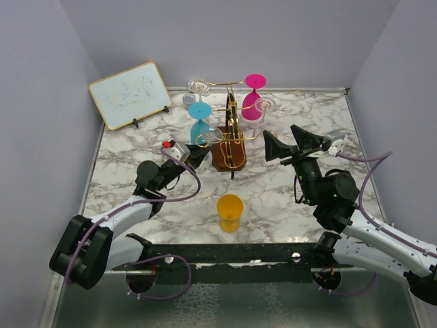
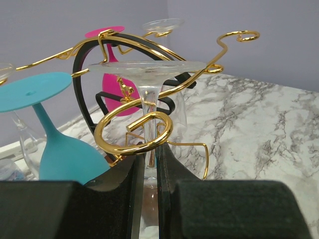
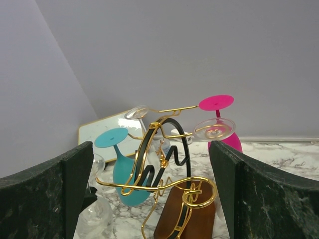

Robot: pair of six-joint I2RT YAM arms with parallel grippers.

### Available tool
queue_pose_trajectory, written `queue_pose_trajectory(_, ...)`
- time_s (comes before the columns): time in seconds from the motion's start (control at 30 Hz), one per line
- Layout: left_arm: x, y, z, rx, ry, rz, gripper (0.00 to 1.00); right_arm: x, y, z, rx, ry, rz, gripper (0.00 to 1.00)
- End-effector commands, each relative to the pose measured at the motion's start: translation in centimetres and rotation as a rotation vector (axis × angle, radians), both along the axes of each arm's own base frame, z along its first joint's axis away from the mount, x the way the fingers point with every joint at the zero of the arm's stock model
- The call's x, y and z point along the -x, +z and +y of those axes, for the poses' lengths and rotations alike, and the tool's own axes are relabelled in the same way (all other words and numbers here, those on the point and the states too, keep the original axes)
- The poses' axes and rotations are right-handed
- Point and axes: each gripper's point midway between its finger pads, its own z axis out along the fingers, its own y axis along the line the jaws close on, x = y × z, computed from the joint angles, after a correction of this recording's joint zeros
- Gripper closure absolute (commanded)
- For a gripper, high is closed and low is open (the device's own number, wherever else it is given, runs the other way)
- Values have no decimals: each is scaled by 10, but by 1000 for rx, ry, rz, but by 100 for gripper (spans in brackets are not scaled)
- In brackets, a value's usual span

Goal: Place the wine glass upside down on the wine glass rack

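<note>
– Hanging the wine glass (image 2: 148, 99) on the rack (image 1: 231, 147), judging by the pose?
– Yes. Held upside down by the left gripper (image 2: 149, 174), pinched nearly closed on the lower stem. Threaded into the gold curl (image 2: 132, 133) at the rack's near left, foot up just above the wire. Cannot tell whether resting on it yet.
– And the right gripper (image 1: 274, 146)?
– Spread wide, holding nothing, just right of the rack.
– Next?
– Probably lowering a touch to seat the foot on the curl, then opening and backing out toward the near left. Needs care not to bump the blue glass (image 2: 55, 144) hanging just left, nor to tip the rack.
– Elsewhere?
– Pink glass (image 1: 252, 96) and two clear glasses (image 1: 199, 86) hung on the far side. Yellow cup (image 1: 229, 212) near the middle, well apart.
</note>
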Motion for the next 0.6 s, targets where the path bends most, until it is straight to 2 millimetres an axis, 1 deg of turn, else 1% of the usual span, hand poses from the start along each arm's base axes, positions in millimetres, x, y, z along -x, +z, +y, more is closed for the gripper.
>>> queue_pose_trajectory(0.0,-15,34,12,50,84,-106,100,1,8,-3,-7,-12,-10,1)
queue_pose_trajectory(0.23,-23,32,24,58,134,-92,100,1,4,-1,-5,-7,-6,1)
queue_pose_trajectory(0.3,-20,34,25,64,127,-98,100,1,2,-1,-6,-6,-3,1)
queue_pose_trajectory(0.47,-4,38,23,59,79,-141,100,0,-2,-2,-6,-9,2,1)
queue_pose_trajectory(0.57,-13,35,32,69,146,-116,100,1,-4,-2,-2,-8,7,1)
